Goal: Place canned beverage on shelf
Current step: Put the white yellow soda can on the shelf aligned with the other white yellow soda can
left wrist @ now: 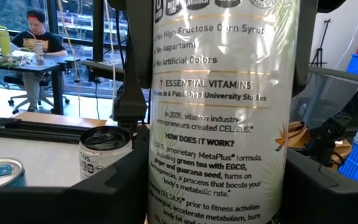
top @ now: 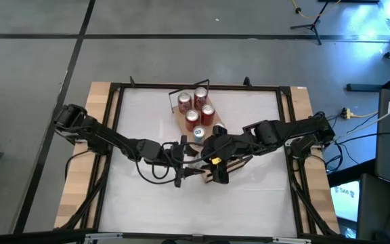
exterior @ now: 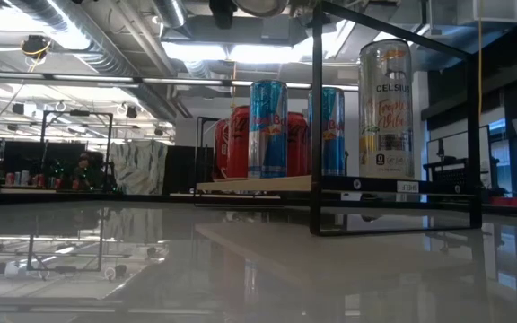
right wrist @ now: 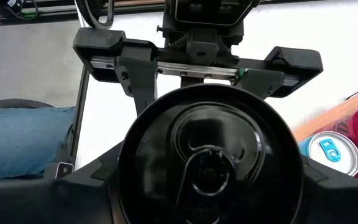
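A tall pale Celsius can (left wrist: 222,124) stands upright between both grippers near the table's middle, its dark top (right wrist: 210,155) facing the right wrist camera. My left gripper (top: 183,163) reaches in level from the table's left and is shut on the can. My right gripper (top: 213,154) slants down from the right, also shut on it. In the high view the arms hide the can. The shelf (top: 180,120), a light-wood board on black wire rails, lies just beyond toward the far edge and carries red cans (top: 193,108) and a blue can (top: 198,133). My left gripper pinches the can's printed side wall (left wrist: 166,186) between its two fingers (left wrist: 117,193), coming level from the table's left. The can stays upright; its bottom shows at the top edge of the low view. My right gripper has the can's upper part (right wrist: 132,186), just under the rim, between its two fingers (right wrist: 95,183), slanting down from the table's right. The can's top faces up between them.
On the shelf (exterior: 249,185) stand red cans (exterior: 236,144), blue cans (exterior: 267,130) and another Celsius can (exterior: 386,108) at the black wire rail (exterior: 312,117). A black frame (top: 117,135) borders the white tabletop. A person (left wrist: 39,34) sits at a desk in the room behind.
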### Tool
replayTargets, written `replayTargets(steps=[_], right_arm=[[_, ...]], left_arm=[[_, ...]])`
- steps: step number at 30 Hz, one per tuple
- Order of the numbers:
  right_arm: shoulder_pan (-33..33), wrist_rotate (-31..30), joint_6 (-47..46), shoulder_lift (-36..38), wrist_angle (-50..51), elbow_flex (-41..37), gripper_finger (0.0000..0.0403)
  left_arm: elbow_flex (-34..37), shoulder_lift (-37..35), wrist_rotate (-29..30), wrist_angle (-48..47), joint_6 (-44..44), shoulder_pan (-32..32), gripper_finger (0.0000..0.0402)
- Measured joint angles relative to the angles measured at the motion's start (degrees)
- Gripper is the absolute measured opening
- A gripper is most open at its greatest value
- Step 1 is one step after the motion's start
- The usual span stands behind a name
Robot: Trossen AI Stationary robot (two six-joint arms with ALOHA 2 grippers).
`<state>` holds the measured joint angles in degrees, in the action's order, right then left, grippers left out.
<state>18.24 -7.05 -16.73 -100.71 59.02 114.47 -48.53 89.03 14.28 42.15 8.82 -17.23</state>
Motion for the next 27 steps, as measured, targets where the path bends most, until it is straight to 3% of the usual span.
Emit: replayTargets(steps=[27], right_arm=[[0.07,0.61,0.02,0.0,-0.09,-0.01,0.0257]], left_arm=[[0.02,0.0,-0.2,-0.02,0.04,0.02,0.0241]])
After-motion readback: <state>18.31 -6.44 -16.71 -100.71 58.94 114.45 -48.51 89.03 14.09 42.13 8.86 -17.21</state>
